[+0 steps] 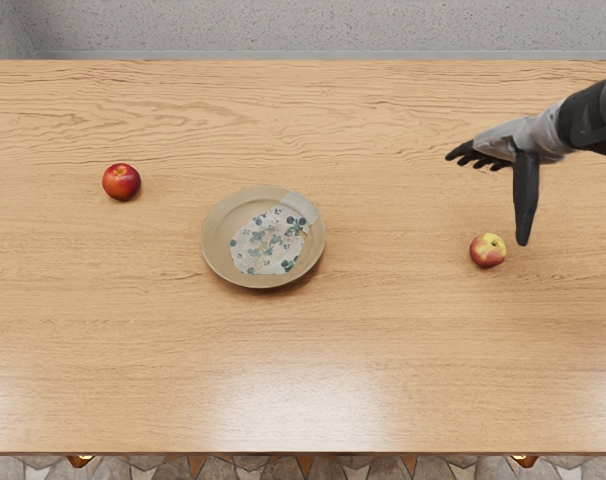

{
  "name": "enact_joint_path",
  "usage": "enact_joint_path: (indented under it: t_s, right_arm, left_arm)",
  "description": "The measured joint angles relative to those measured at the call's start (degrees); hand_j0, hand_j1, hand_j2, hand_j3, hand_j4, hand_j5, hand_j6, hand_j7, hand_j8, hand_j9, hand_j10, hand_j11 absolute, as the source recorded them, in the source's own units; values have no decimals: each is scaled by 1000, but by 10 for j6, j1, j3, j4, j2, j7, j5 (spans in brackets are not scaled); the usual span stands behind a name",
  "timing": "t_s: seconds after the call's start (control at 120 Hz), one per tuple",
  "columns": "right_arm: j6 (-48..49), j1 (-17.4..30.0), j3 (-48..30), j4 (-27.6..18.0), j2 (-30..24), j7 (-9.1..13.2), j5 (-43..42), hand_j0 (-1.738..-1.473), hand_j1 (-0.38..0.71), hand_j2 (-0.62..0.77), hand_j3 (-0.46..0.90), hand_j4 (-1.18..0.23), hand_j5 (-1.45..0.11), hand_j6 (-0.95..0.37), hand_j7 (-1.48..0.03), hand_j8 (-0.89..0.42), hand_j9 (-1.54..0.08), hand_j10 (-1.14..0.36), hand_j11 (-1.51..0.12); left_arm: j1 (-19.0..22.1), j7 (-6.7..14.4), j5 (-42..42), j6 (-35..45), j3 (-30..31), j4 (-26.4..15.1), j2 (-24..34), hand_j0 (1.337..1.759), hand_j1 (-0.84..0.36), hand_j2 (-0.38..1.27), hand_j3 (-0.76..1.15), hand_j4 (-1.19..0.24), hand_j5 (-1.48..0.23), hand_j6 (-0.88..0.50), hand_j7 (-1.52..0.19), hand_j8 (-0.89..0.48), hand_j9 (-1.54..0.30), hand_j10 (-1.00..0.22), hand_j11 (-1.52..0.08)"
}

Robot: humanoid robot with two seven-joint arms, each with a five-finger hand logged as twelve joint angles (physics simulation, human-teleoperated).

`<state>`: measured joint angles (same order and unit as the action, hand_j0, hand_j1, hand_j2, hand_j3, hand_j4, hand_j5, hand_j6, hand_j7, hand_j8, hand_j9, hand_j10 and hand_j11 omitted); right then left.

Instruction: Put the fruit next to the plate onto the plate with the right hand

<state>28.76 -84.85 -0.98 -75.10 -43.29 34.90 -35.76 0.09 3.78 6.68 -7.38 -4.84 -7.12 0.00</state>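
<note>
Red-yellow apple (pixel 488 249) sits on the table (pixel 383 350), right of the plate (pixel 215 240) and well apart from it, yellow patch facing up, stem side roughly up. Plate is round and tan-rimmed with a pale blue-green speckled pattern in its centre; it lies flat near the table's middle with nothing on it. A second fruit, a red apple (pixel 121 181), lies left of the plate and a bit further back, also clear of the rim. Neither apple touches the plate. Right hand (pixel 510 148) is above and behind the red-yellow apple, wide open, holding nothing: dark fingers (pixel 463 155) stretched out flat toward the left, thumb (pixel 525 205) pointing straight down the picture, its tip ending just beside the apple's upper right edge with a small gap showing. Cannot tell how high the hand is over the wood. Right arm (pixel 593 115) comes in from the right edge, grey forearm with a darker sleeve. Light wood-grain tabletop with a glossy sheen near the front edge.
</note>
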Motion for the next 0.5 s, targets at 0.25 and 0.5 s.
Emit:
enact_joint_path:
  t_s: [0.25, 0.5]
  right_arm:
    - [-140, 49, 8, -107, -30, 1, -77, -1658, -349, 0, 0, -4, -1, -5, 0, -4, 0, -3, 0]
    - [-185, 105, 7, -124, -13, 1, -133, -1658, -349, 1, 0, -4, -1, -6, 0, -5, 0, -3, 0]
  left_arm:
    - [0, 0, 0, 0, 0, 0, 0, 1658, 325, 4, 0, -21, -27, -21, -27, -21, -27, -21, -27]
    - [0, 0, 0, 0, 0, 0, 0, 1658, 325, 4, 0, -21, -27, -21, -27, -21, -27, -21, -27]
